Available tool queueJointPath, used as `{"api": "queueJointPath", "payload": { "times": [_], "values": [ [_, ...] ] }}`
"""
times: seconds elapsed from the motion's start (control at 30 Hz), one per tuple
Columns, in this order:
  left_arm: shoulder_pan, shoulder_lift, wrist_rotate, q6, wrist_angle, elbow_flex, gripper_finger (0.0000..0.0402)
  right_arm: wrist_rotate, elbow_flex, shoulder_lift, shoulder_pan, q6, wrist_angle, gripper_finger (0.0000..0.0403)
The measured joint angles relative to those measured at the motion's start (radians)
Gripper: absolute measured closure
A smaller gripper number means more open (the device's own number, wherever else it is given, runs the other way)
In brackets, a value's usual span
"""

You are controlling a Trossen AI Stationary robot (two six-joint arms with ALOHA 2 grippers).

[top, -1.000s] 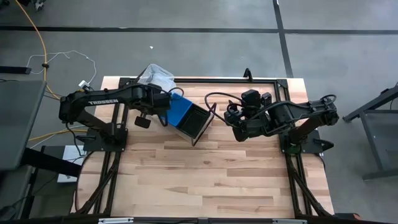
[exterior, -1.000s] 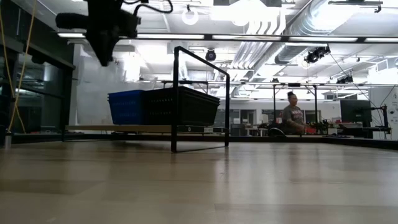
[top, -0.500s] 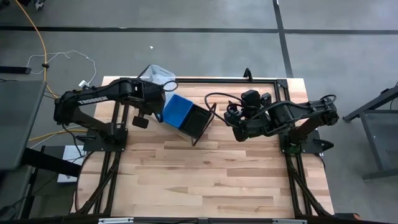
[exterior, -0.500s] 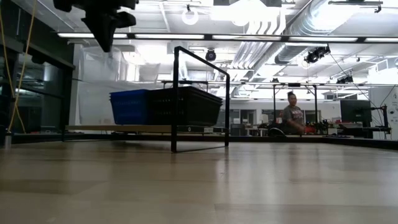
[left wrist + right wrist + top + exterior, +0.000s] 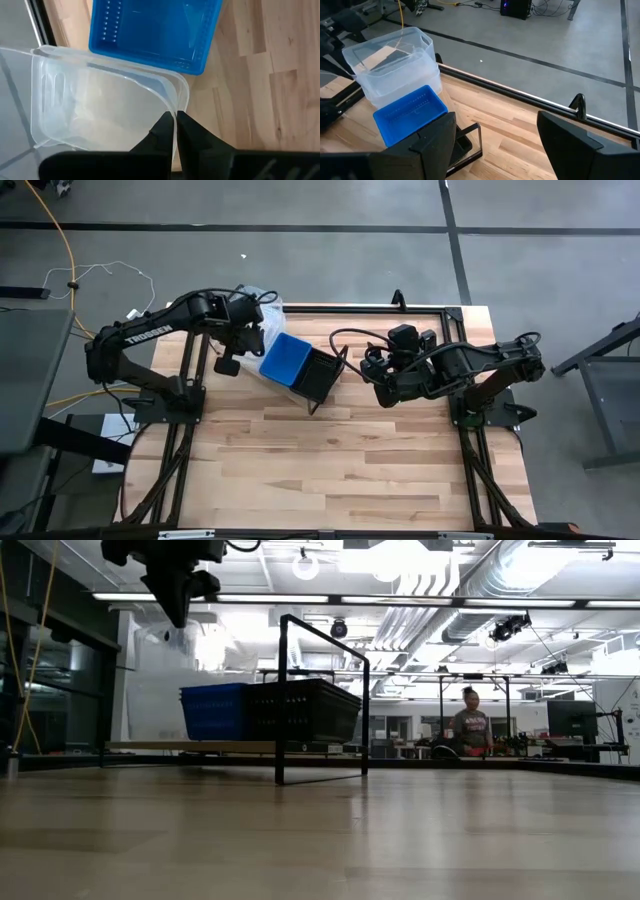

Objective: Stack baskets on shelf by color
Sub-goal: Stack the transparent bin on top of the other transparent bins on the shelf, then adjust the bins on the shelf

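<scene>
My left gripper (image 5: 250,320) (image 5: 175,131) is at the table's far left, shut on a clear basket (image 5: 262,307) (image 5: 390,52). In the right wrist view this basket sits in a second clear one (image 5: 400,82). A blue basket (image 5: 285,358) (image 5: 214,712) and a black slatted basket (image 5: 318,376) (image 5: 303,710) stand side by side at the shelf's thin black frame (image 5: 284,690). My right gripper (image 5: 385,387) (image 5: 495,145) waits open to the right of the black basket. My left gripper pinches the clear basket's side wall at its rim (image 5: 176,107), near the corner closest to the blue basket. One finger (image 5: 161,131) is inside and one outside, coming from above. I cannot tell whether the basket is lifted clear.
The clear baskets overhang the table's far edge (image 5: 330,307), and grey floor shows through them. Bare wood table (image 5: 340,470) spreads toward the near edge. A person (image 5: 470,725) sits far off in the room.
My left gripper has risen a little and turned, staying at the clear basket beside the blue basket.
</scene>
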Motion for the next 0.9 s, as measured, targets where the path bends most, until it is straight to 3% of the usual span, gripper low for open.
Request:
{"api": "queueJointPath", "payload": {
  "times": [0.37,0.73,0.8,0.9],
  "values": [
    [0.024,0.0,0.007,-0.006,0.043,0.0,0.0389,0.0,0.0,0.0,0.0,0.0,0.0,0.0136],
    [0.023,0.001,-0.02,-0.104,0.033,0.005,0.027,0.004,0.0,0.0,0.0,0.0,0.0,0.0136],
    [0.024,0.001,-0.02,-0.133,0.024,0.027,0.0249,-0.033,0.0,0.0,-0.001,-0.01,0.0,0.0136],
    [0.023,0.001,-0.003,-0.177,0.004,0.078,0.0227,-0.214,0.0,0.0,-0.014,-0.13,-0.014,0.0136]
  ]
}}
